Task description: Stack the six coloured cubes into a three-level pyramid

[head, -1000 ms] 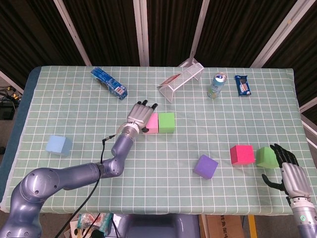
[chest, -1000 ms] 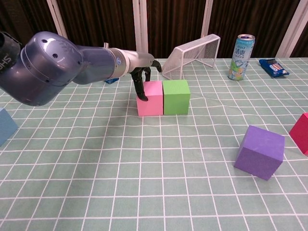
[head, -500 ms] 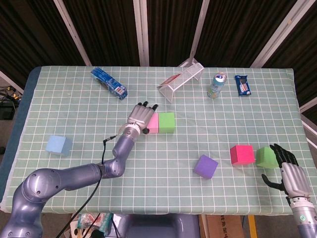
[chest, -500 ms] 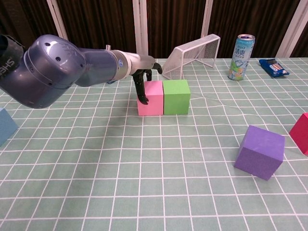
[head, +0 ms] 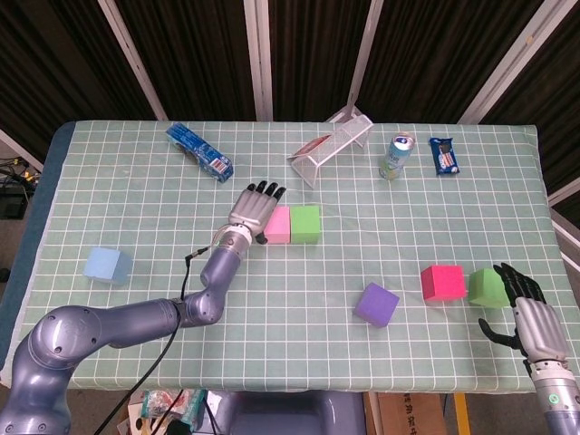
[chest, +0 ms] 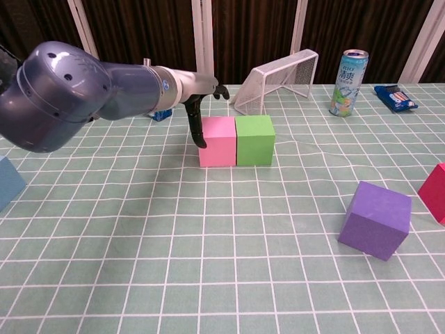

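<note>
I'm holding my left hand (head: 254, 205), fingers spread and empty, at the pink cube's (head: 277, 224) nine o'clock, beside the green cube (head: 305, 224). My right hand (head: 530, 317), open, is partly cut off near another green cube (head: 487, 286).

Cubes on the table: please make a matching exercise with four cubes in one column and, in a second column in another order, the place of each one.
Column one:
1. pink cube
2. purple cube
3. light blue cube
4. red cube

Column two:
A. alone, toward the table's left edge
B. next to a green cube, near the right hand
C. against a green cube at mid table, beside the left hand
D. standing apart, in front of the mid-table pair and to their right

Pairs: 1-C, 2-D, 3-A, 4-B
</note>
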Tool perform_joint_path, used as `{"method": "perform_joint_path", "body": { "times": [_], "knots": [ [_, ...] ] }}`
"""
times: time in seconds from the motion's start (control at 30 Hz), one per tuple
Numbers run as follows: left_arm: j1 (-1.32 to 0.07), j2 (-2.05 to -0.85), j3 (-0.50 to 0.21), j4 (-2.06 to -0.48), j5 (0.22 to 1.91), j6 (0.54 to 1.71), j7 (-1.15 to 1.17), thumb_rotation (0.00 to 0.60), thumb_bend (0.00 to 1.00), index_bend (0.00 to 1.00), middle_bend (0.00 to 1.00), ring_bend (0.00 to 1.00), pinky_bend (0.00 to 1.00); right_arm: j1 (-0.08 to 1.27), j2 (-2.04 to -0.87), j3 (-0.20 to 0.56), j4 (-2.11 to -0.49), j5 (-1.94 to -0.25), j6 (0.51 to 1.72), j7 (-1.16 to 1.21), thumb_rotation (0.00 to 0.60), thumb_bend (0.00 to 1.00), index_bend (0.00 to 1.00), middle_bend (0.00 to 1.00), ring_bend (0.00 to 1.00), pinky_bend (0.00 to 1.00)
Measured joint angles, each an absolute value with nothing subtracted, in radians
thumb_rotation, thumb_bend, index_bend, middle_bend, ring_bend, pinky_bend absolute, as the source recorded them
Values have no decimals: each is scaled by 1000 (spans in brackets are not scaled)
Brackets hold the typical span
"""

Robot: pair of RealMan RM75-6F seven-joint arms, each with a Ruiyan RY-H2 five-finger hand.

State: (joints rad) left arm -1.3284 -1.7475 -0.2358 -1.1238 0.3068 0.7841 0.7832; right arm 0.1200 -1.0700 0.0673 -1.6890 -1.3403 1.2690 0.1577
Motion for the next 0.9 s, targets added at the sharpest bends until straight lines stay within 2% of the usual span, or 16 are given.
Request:
{"method": "perform_joint_path", "body": {
  "times": [0.27,0.43,0.53,0.67,0.9],
  "knots": [
    [-1289,-1653,-205,-1230,293,823,802,600,90,0,57,19,118,118,-1069,66,-1693,-1345,1273,159,600,330,0,0,0,0],
    [-1275,-1633,-184,-1236,282,844,820,600,115,0,57,19,118,117,-1070,66,-1695,-1346,1277,156,600,329,0,0,0,0],
    [-1274,-1637,-183,-1218,281,847,824,600,144,0,57,19,118,118,-1071,67,-1696,-1344,1275,154,600,329,0,0,0,0],
    [-1276,-1650,-186,-1192,288,851,826,600,234,0,58,19,118,119,-1072,67,-1696,-1342,1274,154,600,330,0,0,0,0],
    [-1285,-1698,-196,-1130,306,842,826,600,306,0,58,19,118,121,-1071,68,-1696,-1337,1267,160,600,329,0,0,0,0]
  ]
}}
